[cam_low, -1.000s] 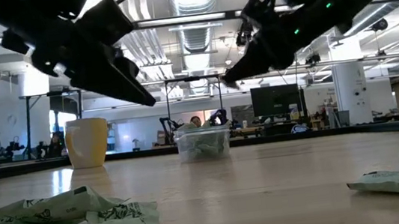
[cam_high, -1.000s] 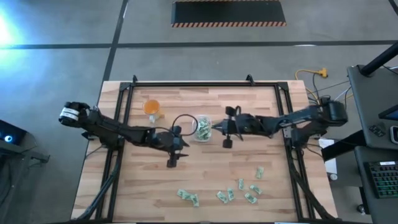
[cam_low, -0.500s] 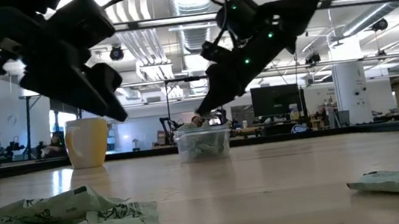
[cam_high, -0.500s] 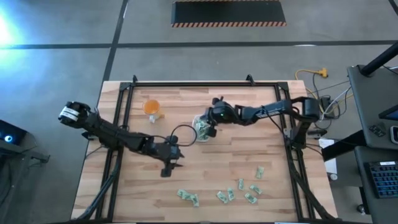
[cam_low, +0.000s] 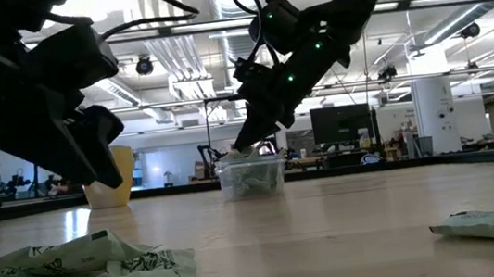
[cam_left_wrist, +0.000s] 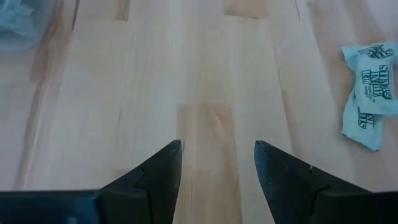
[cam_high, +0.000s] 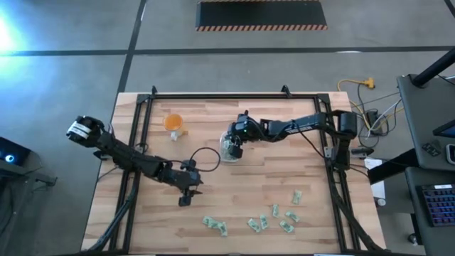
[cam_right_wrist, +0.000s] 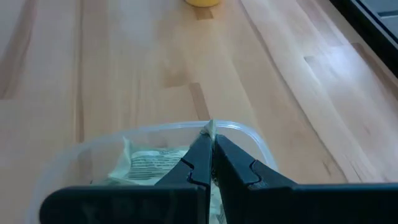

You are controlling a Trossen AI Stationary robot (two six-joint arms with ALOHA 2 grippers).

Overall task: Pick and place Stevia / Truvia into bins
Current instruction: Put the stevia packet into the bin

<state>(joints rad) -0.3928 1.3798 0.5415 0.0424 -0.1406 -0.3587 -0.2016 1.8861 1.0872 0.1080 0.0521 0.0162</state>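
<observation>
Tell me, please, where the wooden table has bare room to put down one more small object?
The wooden table is bare along the far edge right of the small orange cup, and in the middle strip between the clear plastic container and the pale green sachets. The near edge is crowded with sachets, and the right gripper occupies the container.

We find the small clear plastic container [cam_high: 229, 148] near the middle of the wooden table [cam_high: 298, 135], with the small orange cup [cam_high: 173, 123] to its left, nearer the far left corner. The pale green and white paper sachets [cam_high: 256, 222] lie scattered along the near edge, well apart from the container; more sachets sit inside the container.
</observation>
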